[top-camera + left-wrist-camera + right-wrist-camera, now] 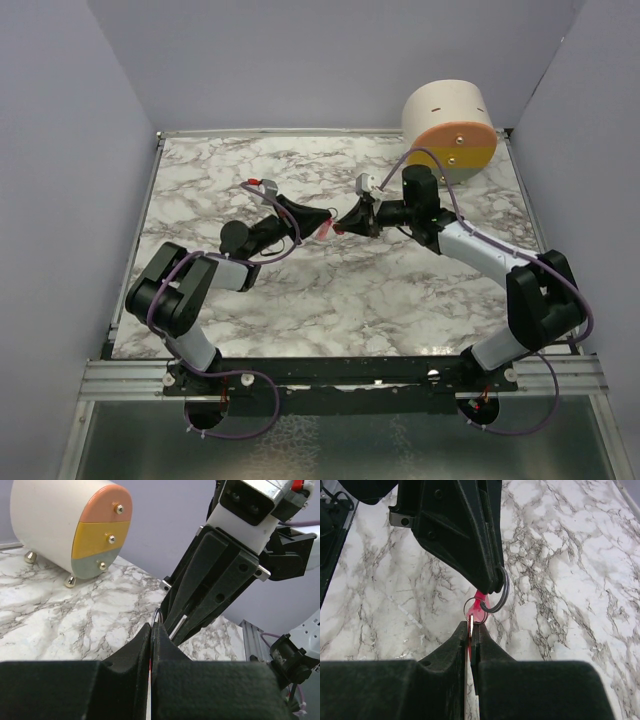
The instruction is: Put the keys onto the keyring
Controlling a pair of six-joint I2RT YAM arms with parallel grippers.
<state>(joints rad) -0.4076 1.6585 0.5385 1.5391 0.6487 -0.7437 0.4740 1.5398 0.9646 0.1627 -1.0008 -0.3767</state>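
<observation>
My left gripper and my right gripper met tip to tip above the middle of the marble table, both raised off it. The left one was pressed together, and the keyring sat at its very tip. Its dark metal ring curled round the end of the gripper, and the pink strap hung down beneath the meeting point. From my left wrist, a red sliver showed in the slit of that gripper.

My right gripper was pinched shut too, on the key. A thin pale edge ran along the slit, and the red head stuck out ahead. From my right wrist, the head lay just beside the left tip and within the curve of the ring. Whether the key was actually threaded on the ring I could not tell.

Far back on the right, well apart from all this, stood a white drawer box with pink, yellow and grey fronts.
</observation>
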